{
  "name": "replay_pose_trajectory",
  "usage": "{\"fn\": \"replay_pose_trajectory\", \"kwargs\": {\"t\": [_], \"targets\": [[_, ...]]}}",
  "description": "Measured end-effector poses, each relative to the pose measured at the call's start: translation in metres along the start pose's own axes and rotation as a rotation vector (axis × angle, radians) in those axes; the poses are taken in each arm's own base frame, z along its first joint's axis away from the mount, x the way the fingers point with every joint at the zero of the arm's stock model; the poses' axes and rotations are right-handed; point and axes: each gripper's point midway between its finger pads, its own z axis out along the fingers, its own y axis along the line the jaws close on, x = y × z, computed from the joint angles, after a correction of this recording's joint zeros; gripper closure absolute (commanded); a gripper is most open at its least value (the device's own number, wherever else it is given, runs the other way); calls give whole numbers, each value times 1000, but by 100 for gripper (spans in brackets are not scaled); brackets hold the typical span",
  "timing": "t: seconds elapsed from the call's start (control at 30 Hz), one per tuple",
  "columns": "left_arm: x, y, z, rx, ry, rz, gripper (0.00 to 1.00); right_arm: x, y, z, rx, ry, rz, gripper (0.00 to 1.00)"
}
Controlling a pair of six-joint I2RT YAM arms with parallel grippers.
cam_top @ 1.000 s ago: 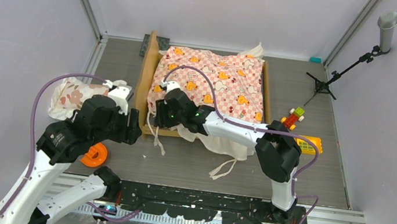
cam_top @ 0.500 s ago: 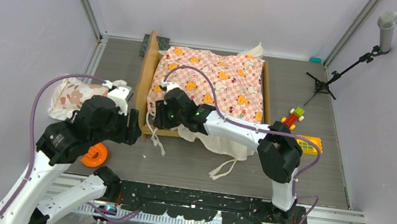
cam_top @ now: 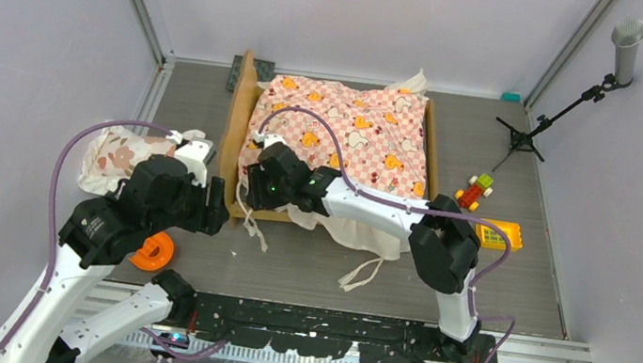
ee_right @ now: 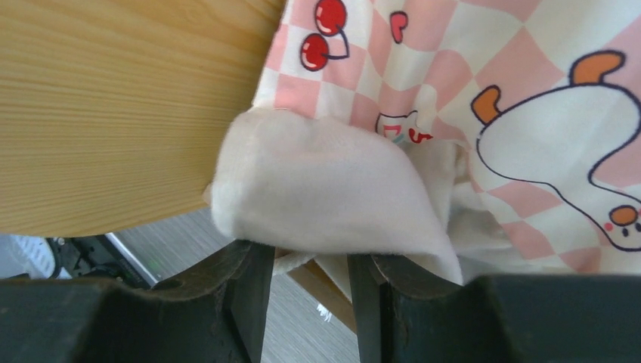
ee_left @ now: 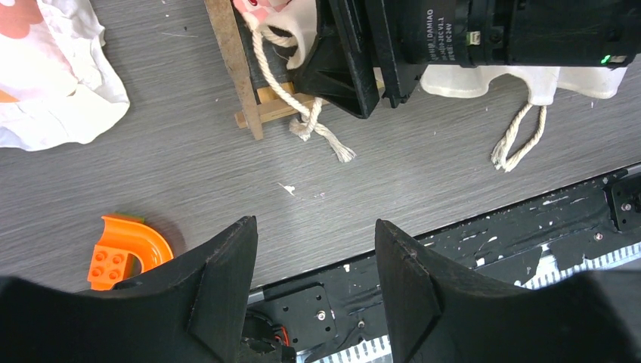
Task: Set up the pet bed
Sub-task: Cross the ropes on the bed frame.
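Black left gripper (ee_left: 314, 227): jaws apart, nothing between them, hovering over bare table off the near left corner of the bed (cam_top: 235, 127).
Orange curved block (cam_top: 154, 251): on the table, nearer than the bed and left of that corner.
White cord (ee_left: 310, 121): knotted, trailing from the bed's near left corner onto the table.
Right gripper (ee_right: 308, 257): at the bed's near left corner, open at the white ruffle of the sheet (cam_top: 343, 132).
Bed: tan wood frame, mid-table toward the back wall, tall end board on its left.
Sheet: pink check with duck print, spread over the bed, ruffle hanging off the near edge.
Pillow (cam_top: 112, 157): floral, crumpled, left of the bed and apart from it.
Yellow toy (cam_top: 500, 233): right of the bed.
Toy car (cam_top: 476, 191): near the bed's right rail.
Microphone stand (cam_top: 561, 106): well right of the bed.
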Motion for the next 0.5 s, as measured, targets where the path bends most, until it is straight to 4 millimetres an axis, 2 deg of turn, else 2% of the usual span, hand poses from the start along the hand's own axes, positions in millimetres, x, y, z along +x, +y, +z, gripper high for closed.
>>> {"fn": "replay_pose_trajectory", "kwargs": {"t": [0.33, 0.4, 0.5], "targets": [[1, 0, 1, 0, 2, 0, 40, 5, -9, 5, 49, 6, -1, 55], [1, 0, 1, 0, 3, 0, 40, 5, -8, 5, 49, 6, 1, 61], [1, 0, 1, 0, 2, 0, 40, 6, -6, 5, 44, 7, 8, 79]]}}
